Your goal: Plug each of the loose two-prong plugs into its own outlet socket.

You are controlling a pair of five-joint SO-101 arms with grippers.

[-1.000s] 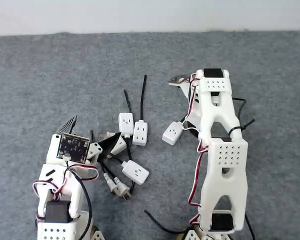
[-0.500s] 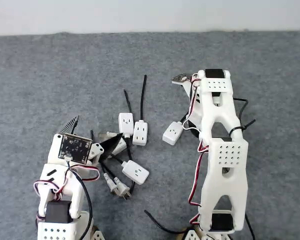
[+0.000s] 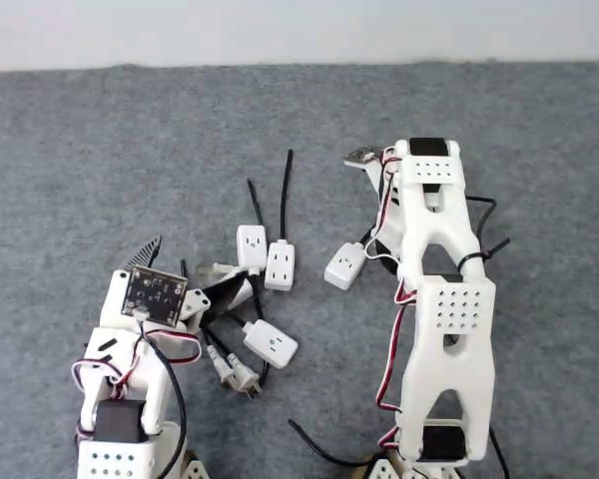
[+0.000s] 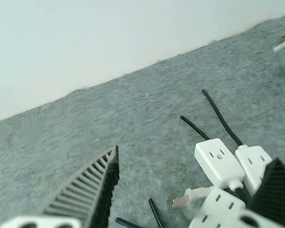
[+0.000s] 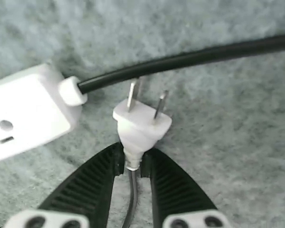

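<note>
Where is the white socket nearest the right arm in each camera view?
High view: the socket lies just left of the right arm.
Right wrist view: the socket sits beside the plug held in the right gripper.
Left wrist view: not in it.
Shared landmark: the grey mat.

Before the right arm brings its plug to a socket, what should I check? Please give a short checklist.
1. Grip of right hand on plug: ok, shut on its neck.
2. The prongs free, pointing away from the hand: ok.
3. Prongs lined up with nearby socket: not ok, it lies off to the side.
4. The black cable out of the way: not ok, it crosses just ahead.
5. Socket steadied by left hand: not ok, open, gripping nothing.
</note>
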